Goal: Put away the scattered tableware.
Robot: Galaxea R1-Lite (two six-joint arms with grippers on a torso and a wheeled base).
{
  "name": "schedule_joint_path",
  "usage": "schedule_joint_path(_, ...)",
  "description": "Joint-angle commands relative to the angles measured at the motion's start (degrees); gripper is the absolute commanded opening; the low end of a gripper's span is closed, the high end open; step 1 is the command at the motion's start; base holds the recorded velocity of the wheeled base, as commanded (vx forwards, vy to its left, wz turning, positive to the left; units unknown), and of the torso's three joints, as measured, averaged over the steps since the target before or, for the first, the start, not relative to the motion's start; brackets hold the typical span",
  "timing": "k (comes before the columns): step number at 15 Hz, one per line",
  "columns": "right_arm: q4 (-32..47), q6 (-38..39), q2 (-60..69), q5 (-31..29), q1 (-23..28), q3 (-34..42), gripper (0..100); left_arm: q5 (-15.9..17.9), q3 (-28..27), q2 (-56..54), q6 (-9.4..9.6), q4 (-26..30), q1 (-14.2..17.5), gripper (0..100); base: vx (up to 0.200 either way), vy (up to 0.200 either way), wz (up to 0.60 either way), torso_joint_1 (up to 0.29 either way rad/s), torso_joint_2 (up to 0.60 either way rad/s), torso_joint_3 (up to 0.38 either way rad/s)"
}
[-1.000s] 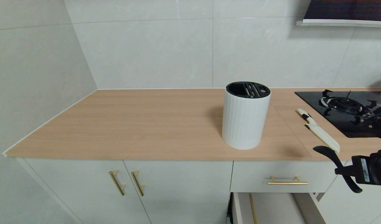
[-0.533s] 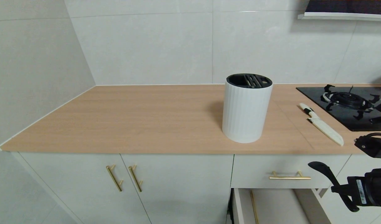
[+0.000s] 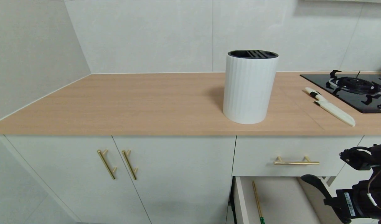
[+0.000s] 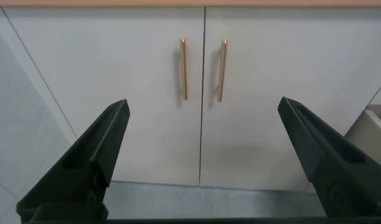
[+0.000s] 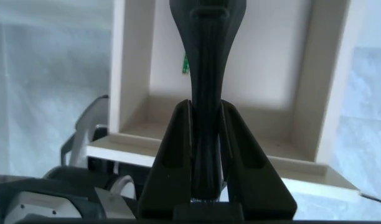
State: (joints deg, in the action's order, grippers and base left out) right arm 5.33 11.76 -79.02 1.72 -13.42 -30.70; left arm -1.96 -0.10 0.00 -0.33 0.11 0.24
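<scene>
A cream-bladed knife (image 3: 330,107) lies on the wooden counter (image 3: 131,105) between the white ribbed knife holder (image 3: 249,88) and the stove. Below the counter a drawer (image 3: 240,202) stands pulled out, with chopsticks (image 3: 256,199) lying in it; their green end (image 5: 185,62) shows past my right gripper. My right gripper (image 3: 307,179) (image 5: 206,12) is shut and holds a long black object; it hangs low at the open drawer's right front, pointing into it. My left gripper (image 4: 203,107) is open with nothing between its fingers, facing the cabinet doors.
A black gas stove (image 3: 355,90) sits at the counter's right end. Two cabinet doors with gold handles (image 4: 203,68) (image 3: 115,163) are closed at the left. A closed drawer with a gold handle (image 3: 296,162) sits above the open one. The tiled wall bounds the counter at the back and left.
The head camera has sunk, so the counter looks flatter and the open drawer shows more. My right gripper has dropped from counter-edge height to the open drawer's level.
</scene>
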Motion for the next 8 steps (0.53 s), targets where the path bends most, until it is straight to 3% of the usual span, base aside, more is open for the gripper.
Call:
schedule_joint_path(1, -0.1, 0.0, -2.5, -0.3, -0.1, 0.1, 0, -0.1, 0.0, 0.0, -0.02, -0.1, 0.0, 100, 0.000, 0.000, 0.00, -0.144, 0.47, 0.334)
schedule_joint_path(8, -9.4, 0.1, -9.7, -3.5, 0.0, 3.4, 0, -0.1, 0.0, 0.0, -0.02, 0.0, 0.0, 100, 0.000, 0.000, 0.00, -0.108, 0.46, 0.342)
